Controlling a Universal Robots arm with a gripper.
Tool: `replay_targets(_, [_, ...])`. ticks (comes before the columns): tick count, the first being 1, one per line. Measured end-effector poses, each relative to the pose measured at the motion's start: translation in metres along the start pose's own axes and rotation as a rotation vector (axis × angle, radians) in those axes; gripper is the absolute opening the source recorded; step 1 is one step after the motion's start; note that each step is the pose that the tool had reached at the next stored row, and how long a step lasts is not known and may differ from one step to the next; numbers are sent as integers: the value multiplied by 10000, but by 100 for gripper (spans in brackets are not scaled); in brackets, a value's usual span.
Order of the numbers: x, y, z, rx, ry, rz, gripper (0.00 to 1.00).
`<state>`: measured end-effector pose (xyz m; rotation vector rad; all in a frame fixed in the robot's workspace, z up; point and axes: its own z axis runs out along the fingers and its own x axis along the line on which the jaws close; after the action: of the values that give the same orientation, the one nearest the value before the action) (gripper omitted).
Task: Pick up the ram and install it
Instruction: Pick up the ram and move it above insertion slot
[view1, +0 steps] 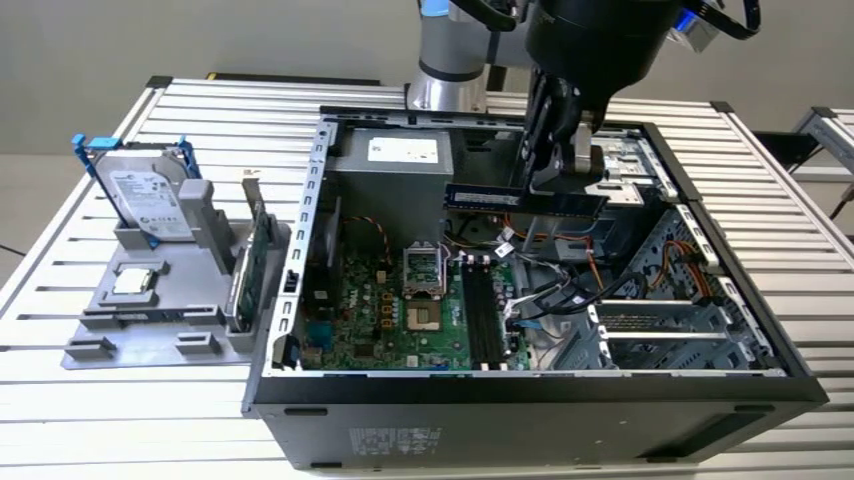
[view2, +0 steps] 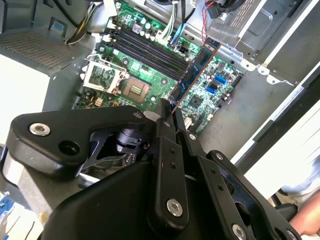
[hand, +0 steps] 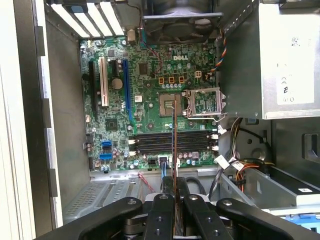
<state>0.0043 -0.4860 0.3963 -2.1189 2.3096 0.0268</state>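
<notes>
End effector clamped on ram above the slots; ram lies crosswise to them, so pressing down risks jamming.

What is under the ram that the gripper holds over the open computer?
Below the ram lie the motherboard, its empty black memory slots and the processor socket. The gripper covers whatever lies below the ram's clamped middle.

A hard drive stands, seemingly slotted, in a grey holder beside the open case.
</notes>
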Motion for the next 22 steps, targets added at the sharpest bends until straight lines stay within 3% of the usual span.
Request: replay_targets(22, [-2, -27, 9, 36, -17, 2155, 0])
